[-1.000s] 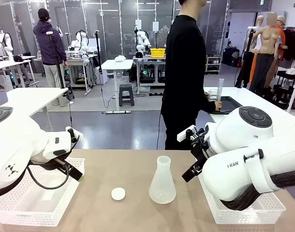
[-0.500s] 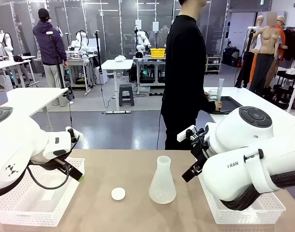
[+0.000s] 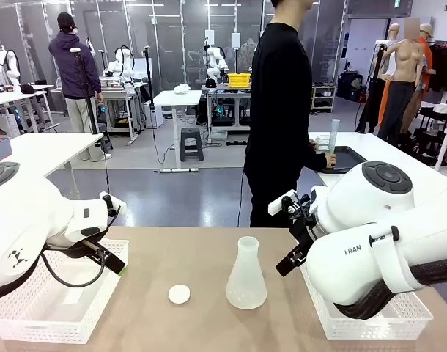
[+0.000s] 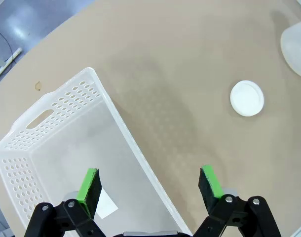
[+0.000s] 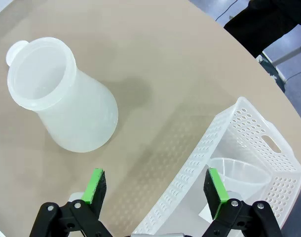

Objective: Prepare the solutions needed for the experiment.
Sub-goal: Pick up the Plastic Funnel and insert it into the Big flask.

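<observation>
A frosted white conical flask (image 3: pixel 246 275) stands upright at the middle of the tan table, and from above (image 5: pixel 66 98) it looks empty. The solutions are out of view. A round white cap (image 3: pixel 179 294) lies to the flask's left (image 4: pixel 246 98). My left gripper (image 4: pixel 150 186) hangs open over the right wall of the left basket (image 4: pixel 56 113), holding nothing. My right gripper (image 5: pixel 155 190) is open above the table between the flask and the right basket (image 5: pixel 249 123). Across the table, a person (image 3: pixel 282 110) in black faces a side table with a hand at a tall clear cylinder (image 3: pixel 334 132).
A white perforated basket (image 3: pixel 33 315) sits at the front left with a slip of paper (image 4: pixel 106 205) in it. The one at the front right (image 3: pixel 399 319) holds a clear funnel (image 5: pixel 239 173). Bare tabletop lies around the flask and cap.
</observation>
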`<state>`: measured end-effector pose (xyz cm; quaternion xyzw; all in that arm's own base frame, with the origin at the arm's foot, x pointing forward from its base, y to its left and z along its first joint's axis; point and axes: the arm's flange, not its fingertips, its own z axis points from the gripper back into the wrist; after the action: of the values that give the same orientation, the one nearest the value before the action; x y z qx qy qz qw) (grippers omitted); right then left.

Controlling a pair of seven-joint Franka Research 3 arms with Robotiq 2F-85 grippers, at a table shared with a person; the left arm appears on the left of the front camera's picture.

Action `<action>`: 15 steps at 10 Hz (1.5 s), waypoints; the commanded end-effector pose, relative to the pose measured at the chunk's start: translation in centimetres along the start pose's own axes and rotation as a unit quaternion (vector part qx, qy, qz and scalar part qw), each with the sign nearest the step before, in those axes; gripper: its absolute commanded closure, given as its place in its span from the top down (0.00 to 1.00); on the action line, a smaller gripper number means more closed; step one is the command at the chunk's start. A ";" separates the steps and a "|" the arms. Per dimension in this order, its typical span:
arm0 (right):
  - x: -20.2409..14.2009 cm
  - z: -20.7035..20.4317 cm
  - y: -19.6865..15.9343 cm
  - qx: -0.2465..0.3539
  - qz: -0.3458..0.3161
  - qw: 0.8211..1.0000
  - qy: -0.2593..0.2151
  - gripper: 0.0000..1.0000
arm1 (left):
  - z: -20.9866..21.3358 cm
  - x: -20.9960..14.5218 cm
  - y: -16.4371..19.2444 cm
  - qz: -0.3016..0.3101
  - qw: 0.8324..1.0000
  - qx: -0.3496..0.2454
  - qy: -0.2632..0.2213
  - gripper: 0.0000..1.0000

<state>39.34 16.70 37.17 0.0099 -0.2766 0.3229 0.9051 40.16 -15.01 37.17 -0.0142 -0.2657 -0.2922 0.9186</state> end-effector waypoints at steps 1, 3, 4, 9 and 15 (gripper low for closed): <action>0.0 0.0 0.0 0.000 -0.001 1.000 0.000 1.00 | 0.0 0.0 0.0 0.000 1.000 0.000 0.000 1.00; 0.0 0.0 0.0 0.000 -0.001 1.000 0.000 1.00 | 0.0 0.0 0.0 0.000 1.000 0.000 0.000 1.00; 0.0 0.0 0.0 0.000 -0.001 1.000 0.000 1.00 | 0.0 0.0 0.0 0.000 1.000 0.000 0.000 1.00; 0.3 1.4 -1.8 0.071 -0.044 0.996 -0.033 1.00 | 1.0 2.5 1.6 0.019 0.995 -0.092 -0.037 1.00; -0.2 11.5 -5.0 0.184 -0.094 0.971 -0.123 1.00 | 7.8 4.0 3.4 0.064 0.981 -0.160 -0.085 1.00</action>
<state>36.62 11.13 48.94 0.2448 -0.3187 0.2689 0.8753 40.53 -13.14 46.79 -0.1882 -0.2993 -0.2566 0.8995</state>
